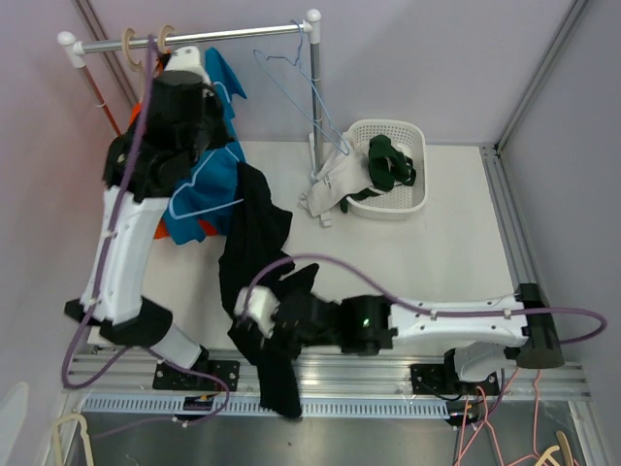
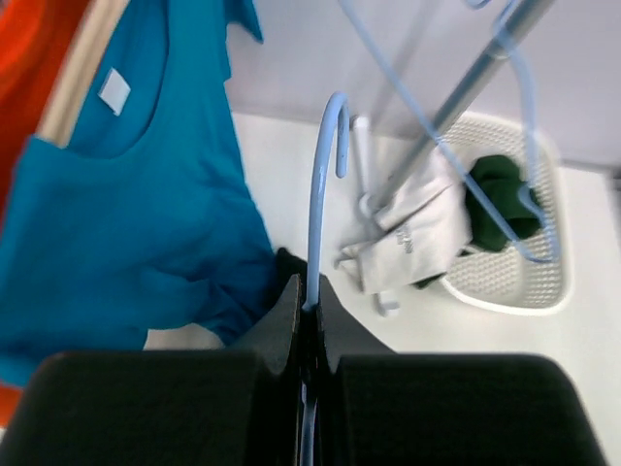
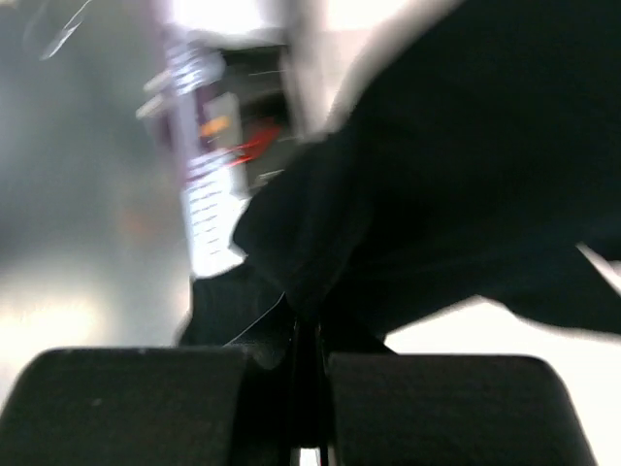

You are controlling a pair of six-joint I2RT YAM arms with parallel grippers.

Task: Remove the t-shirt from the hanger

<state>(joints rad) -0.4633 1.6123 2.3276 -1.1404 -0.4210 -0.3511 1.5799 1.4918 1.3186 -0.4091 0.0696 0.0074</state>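
right gripper (image 3: 309,335) well in front of the rack (image 1: 233,34), pinched tight on the black t-shirt (image 1: 254,233), which trails back toward the rack, left gripper (image 2: 309,291) just under the rack, clamped on the pale blue hanger (image 2: 318,175)

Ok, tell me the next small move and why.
Probably pull the right gripper a little away from the left gripper, with the left held in place. Both sets of jaws are shut: the right on the black t-shirt, the left on the blue hanger. The shirt drapes between them, its upper end apparently at the hanger.
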